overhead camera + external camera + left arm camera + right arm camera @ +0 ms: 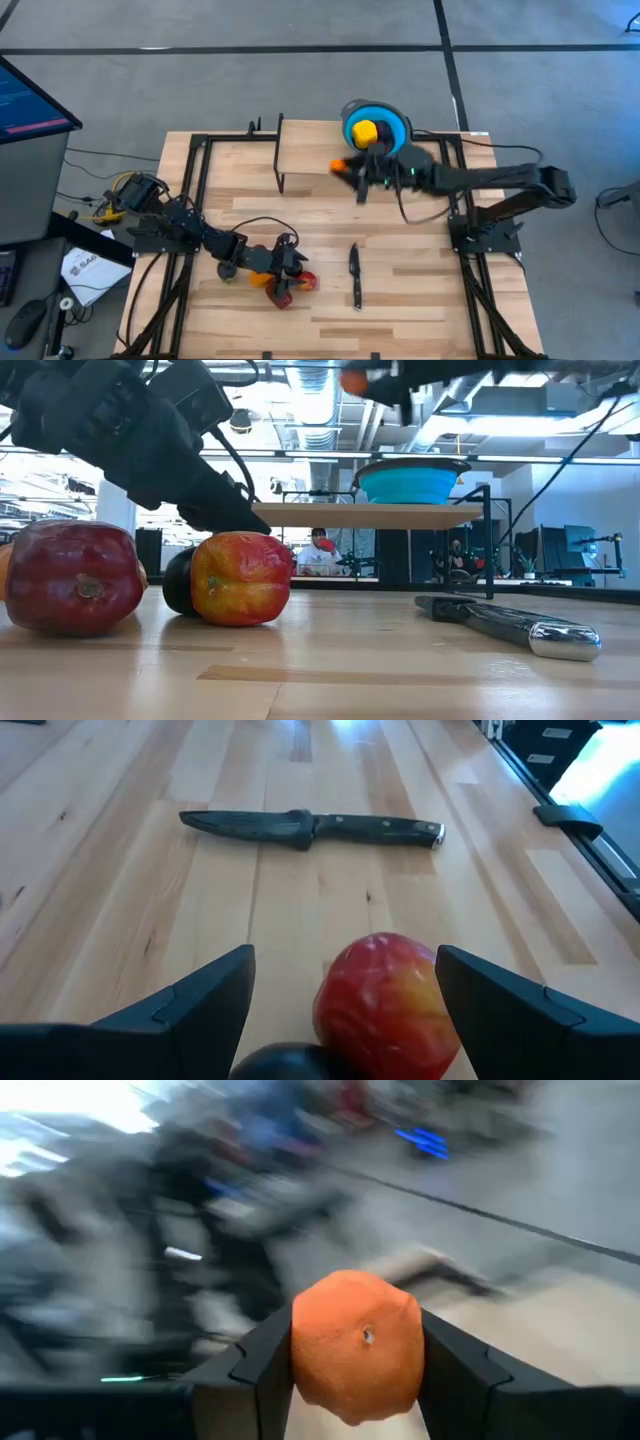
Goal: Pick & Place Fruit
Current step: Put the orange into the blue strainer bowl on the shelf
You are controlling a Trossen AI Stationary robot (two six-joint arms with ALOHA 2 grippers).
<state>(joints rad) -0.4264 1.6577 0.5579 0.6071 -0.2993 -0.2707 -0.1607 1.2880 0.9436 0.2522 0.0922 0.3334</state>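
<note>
Orange fruit [357, 1342] sits clamped between the right gripper [355, 1365] fingers, raised beside the blue bowl [392, 119]; it looks light, stiff and smooth, best pinched across its middle. Left gripper [345, 1010] fingers stand apart close to a red-yellow fruit [385, 1008] on the wooden table [430, 270], near the knife [310, 826].

left hand [290, 270] low, fingers spread apart; right hand [345, 170] raised, fingers clamped.

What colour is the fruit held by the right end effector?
Orange, clearest in the right wrist view.
</note>
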